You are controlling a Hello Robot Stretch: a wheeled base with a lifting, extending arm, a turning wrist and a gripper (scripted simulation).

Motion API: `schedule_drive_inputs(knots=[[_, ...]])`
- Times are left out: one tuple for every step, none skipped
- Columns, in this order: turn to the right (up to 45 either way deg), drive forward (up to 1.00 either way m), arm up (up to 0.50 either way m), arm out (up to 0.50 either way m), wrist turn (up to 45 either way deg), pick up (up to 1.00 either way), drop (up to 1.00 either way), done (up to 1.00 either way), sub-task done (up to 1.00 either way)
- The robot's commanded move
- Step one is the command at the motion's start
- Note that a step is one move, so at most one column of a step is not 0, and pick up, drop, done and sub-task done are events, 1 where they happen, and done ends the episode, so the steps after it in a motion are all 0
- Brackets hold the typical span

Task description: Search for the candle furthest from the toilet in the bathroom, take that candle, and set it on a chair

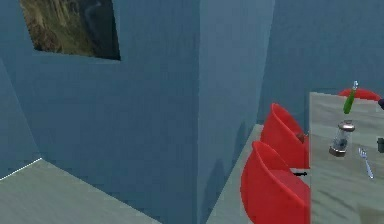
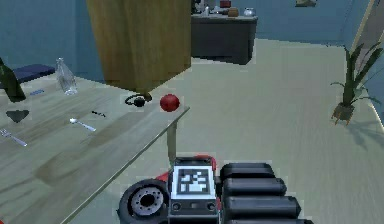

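Base: Room to move?

Op: Ahead, pale grey-green floor point(image 1: 60, 200) runs open to the blue walls point(image 1: 150, 120), and a wall corner juts out at centre. On the forward view's right, two red shell chairs point(image 1: 272, 185) sit against the edge of the pale wooden table point(image 1: 345, 195). On the arm side, the floor lies open past the table's corner to a dark low cabinet point(image 2: 222, 38) and a potted plant point(image 2: 352, 80).

Base: Obstacles? Grip?

Op: A tall brown wooden cabinet point(image 2: 140, 40) stands behind the table. On the tabletop: small red round thing point(image 2: 169, 101), clear bottle point(image 2: 66, 76), dark green bottle point(image 2: 10, 80). I can't tell a candle among them. The gripper point(image 2: 145, 203) sits low by the table edge. I can't tell if its fingers hold anything.
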Motion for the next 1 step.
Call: schedule_drive_inputs(knots=[[0.0,0.0,0.0,0.4,0.0,0.0,0.0,0.0,0.0]])
